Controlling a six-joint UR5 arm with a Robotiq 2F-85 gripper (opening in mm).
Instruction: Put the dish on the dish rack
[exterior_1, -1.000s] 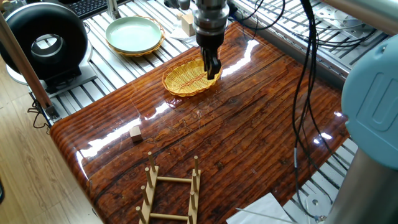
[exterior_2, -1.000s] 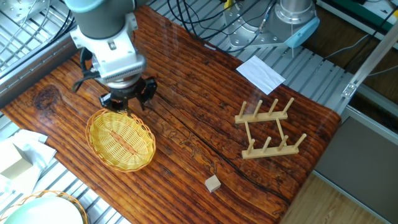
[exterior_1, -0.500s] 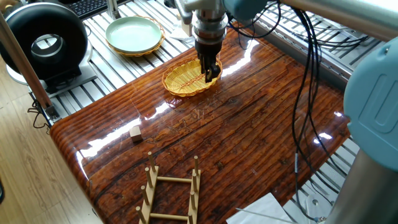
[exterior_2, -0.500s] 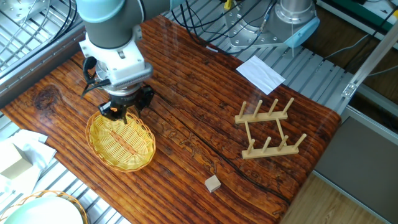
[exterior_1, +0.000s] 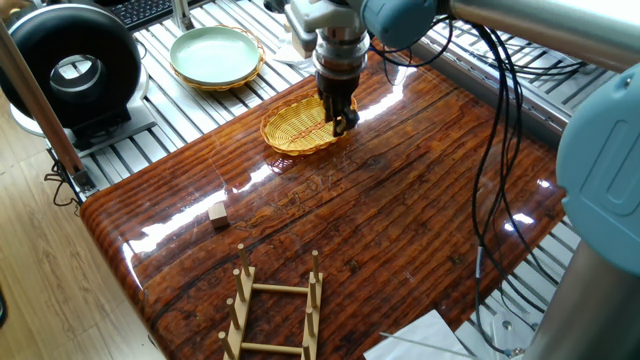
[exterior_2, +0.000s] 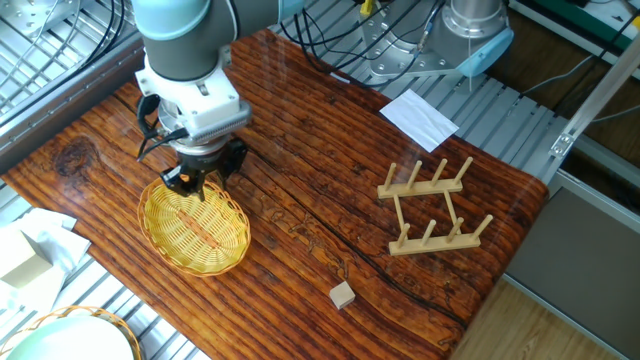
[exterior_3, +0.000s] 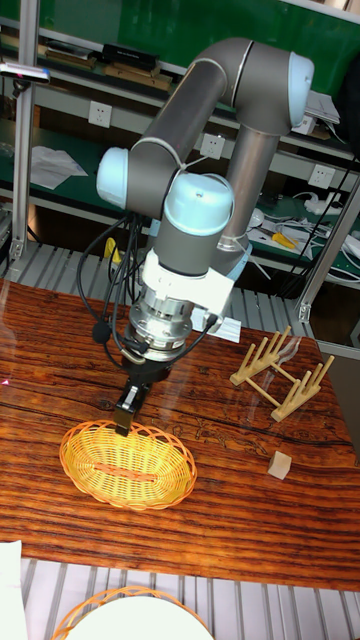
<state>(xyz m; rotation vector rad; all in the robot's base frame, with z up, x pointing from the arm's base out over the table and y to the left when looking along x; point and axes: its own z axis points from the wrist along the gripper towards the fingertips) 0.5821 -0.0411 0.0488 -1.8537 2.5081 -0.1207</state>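
Dish: the yellow wicker dish (exterior_2: 196, 226) is lying flat on the tabletop (exterior_2: 330, 200), well apart from the dish rack (exterior_2: 430, 208).
Fingers: the gripper (exterior_2: 194, 179) is straddling the rim, fingers narrowly parted.
Handling: probably light, stiff, grippy; pinch the open-weave rim.

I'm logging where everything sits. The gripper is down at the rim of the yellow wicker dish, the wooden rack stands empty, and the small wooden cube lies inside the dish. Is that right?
Not quite: the small wooden cube lies on the bare table, apart from the yellow wicker dish, as the other fixed view shows. The gripper is at the dish's rim, and the wooden rack stands empty.
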